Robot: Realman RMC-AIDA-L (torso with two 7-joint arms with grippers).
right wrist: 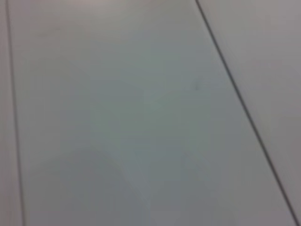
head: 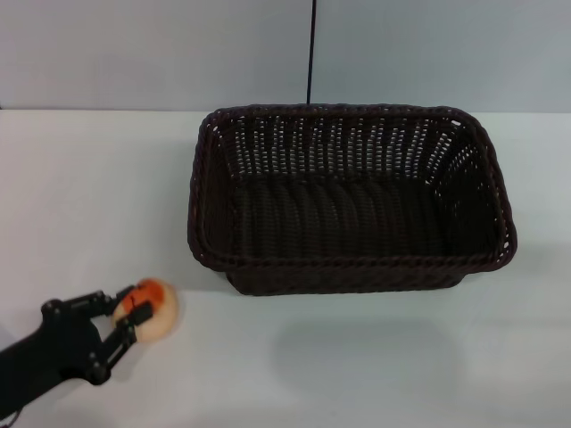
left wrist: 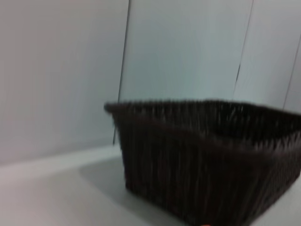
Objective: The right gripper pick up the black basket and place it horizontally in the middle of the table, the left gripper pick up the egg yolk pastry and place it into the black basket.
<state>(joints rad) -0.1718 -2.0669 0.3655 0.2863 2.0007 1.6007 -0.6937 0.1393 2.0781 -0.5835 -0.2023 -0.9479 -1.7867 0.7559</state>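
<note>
The black basket (head: 348, 201) stands lengthwise across the middle of the white table (head: 89, 196), its inside empty. It also shows in the left wrist view (left wrist: 207, 165), seen from the side. My left gripper (head: 129, 314) is at the near left, its fingers closed around the egg yolk pastry (head: 156, 308), a pale round bun with an orange-red centre, well to the near left of the basket. Whether the pastry rests on the table or is lifted I cannot tell. My right gripper is out of view; its wrist view shows only a plain grey surface.
A grey wall (head: 178, 53) with a dark vertical seam (head: 310, 53) runs behind the table's far edge. Bare white table surface lies in front of the basket and to its left.
</note>
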